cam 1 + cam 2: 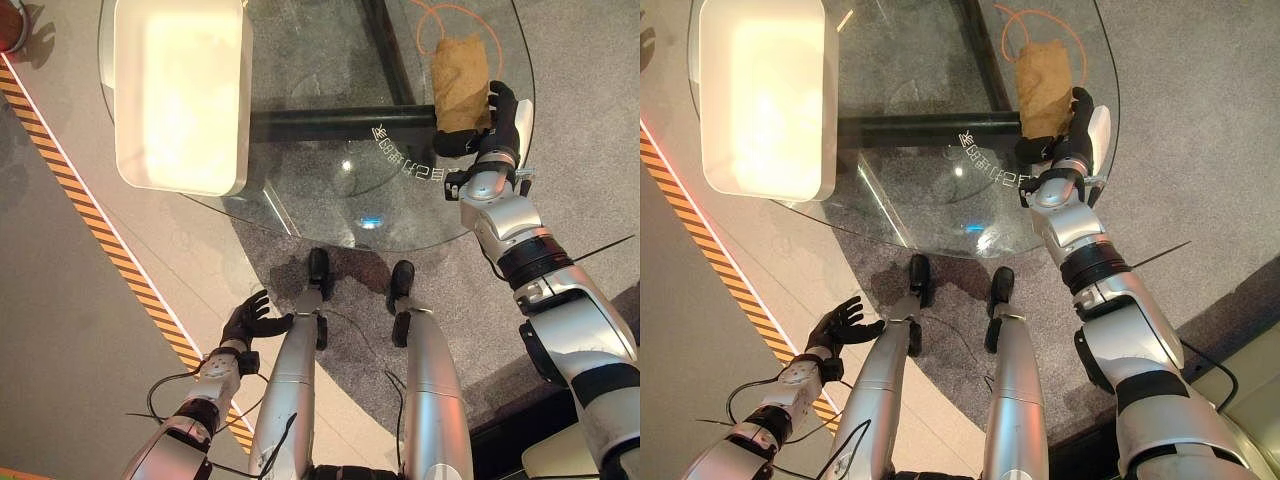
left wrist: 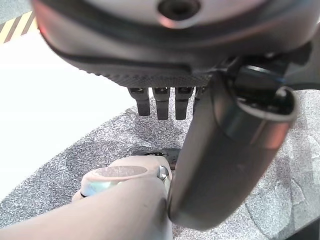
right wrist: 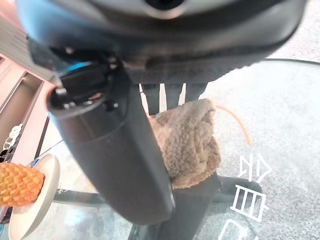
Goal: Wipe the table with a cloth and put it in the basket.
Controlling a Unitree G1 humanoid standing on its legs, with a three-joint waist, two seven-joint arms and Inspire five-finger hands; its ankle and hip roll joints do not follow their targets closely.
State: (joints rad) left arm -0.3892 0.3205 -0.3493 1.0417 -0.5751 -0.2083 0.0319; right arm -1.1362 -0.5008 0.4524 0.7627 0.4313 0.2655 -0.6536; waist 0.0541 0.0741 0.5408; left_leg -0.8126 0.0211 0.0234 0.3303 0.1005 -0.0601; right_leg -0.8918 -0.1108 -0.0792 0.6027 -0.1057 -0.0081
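I am looking down through the head camera at a round glass table (image 1: pixel 330 225) with white lettering printed near its front edge. The brown cloth (image 1: pixel 460 90) is lying on the glass at the table's right side, bunched into a rough upright rectangle, with a thin orange cord (image 1: pixel 440 15) looping on the floor just beyond it. My right hand (image 1: pixel 490 125) is sitting at the near end of the cloth, fingers running up along its right edge and the thumb reaching across below it. In the right wrist view I am seeing the fingers (image 3: pixel 167 95) extending over the fuzzy cloth (image 3: pixel 187 142) and the thumb at its near side, so the hand is open around the cloth while it rests on the glass.

The white basket (image 1: pixel 180 95) is standing on the left part of the table, well apart from the cloth, its inside washed out by light. A dark beam under the glass is running between the 2 sides.

My left hand (image 1: pixel 250 320) is hanging low beside the table, over the grey floor near a yellow-and-black striped line (image 1: pixel 100 230). Its fingers are spread and relaxed, released and carrying nothing; the left wrist view is showing them (image 2: pixel 162 102) straight above the carpet.
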